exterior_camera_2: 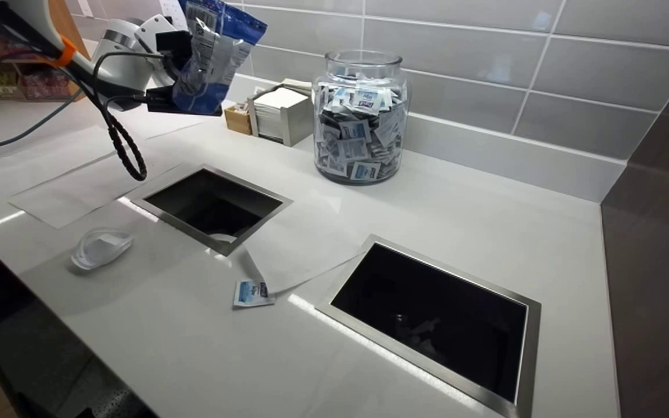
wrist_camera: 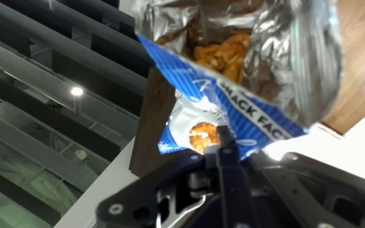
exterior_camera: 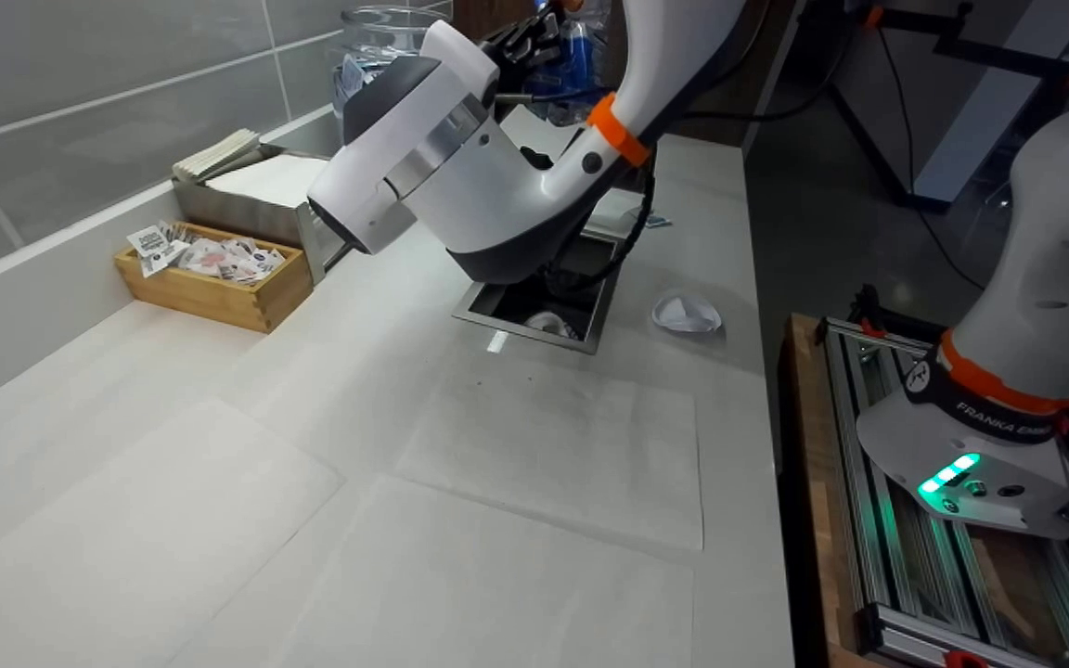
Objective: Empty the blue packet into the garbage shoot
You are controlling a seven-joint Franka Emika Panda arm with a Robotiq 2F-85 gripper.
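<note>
The fingers (wrist_camera: pixel 230 164) are pinched together on the open blue snack packet (exterior_camera_2: pixel 218 64), up in the air above the table (exterior_camera_2: pixel 468 215), so tipping it short of the steel-framed garbage chute (exterior_camera_2: pixel 179 223), or a twist in that grip, could scatter the snack pieces (wrist_camera: pixel 225 52) outside.

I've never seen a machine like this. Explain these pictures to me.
This is a robot arm, a Franka Panda. Its pincer is closed on a blue snack packet, open at one end. Two pictures are taken from outside the robot; the wrist view looks past the pincer into the packet, where brown snack pieces show. The white countertop holds a glass sachet jar, a wooden sachet box, a steel napkin holder and a white paper wad; two steel-framed openings are cut into it.
</note>
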